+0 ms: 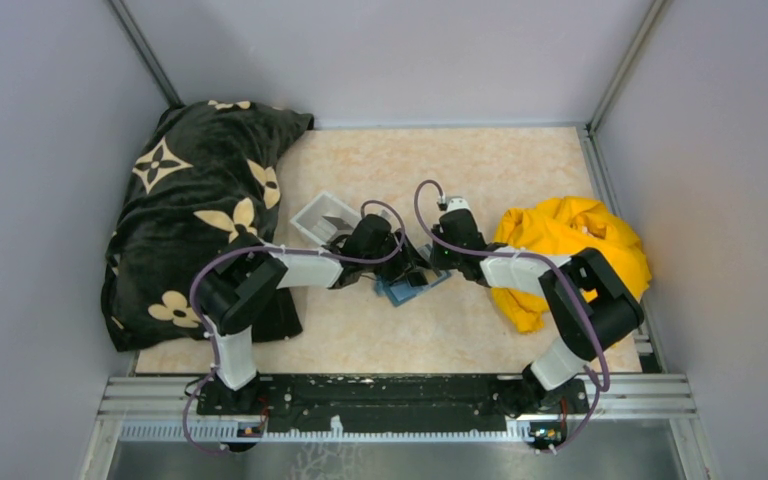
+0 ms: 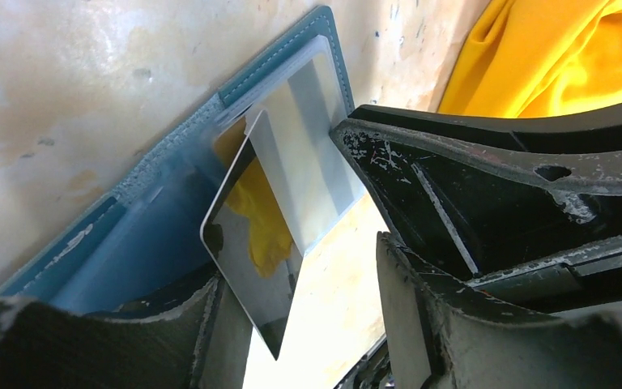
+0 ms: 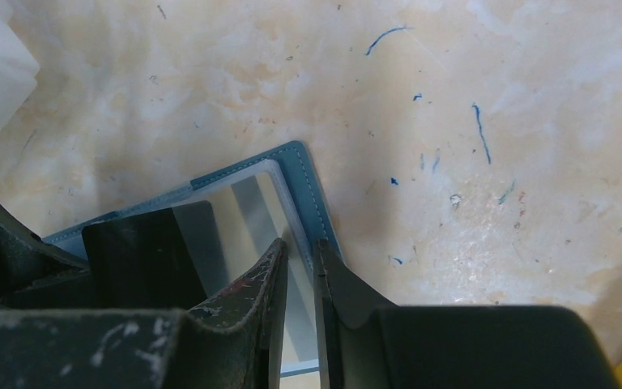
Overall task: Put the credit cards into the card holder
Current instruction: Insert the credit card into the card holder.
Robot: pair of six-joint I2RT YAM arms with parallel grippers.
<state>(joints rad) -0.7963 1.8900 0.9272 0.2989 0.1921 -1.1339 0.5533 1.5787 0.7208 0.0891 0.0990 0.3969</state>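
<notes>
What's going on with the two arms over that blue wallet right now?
The left fingers are open beside a shiny grey card on edge, tilted over the open teal card holder, not yet fully in a slot. The right fingers, nearly closed, rest at the holder's clear pocket, seemingly steadying it. A clear tray sits nearby.

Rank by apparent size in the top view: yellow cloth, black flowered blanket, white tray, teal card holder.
1. black flowered blanket
2. yellow cloth
3. white tray and card holder: alike; the holder is partly hidden.
</notes>
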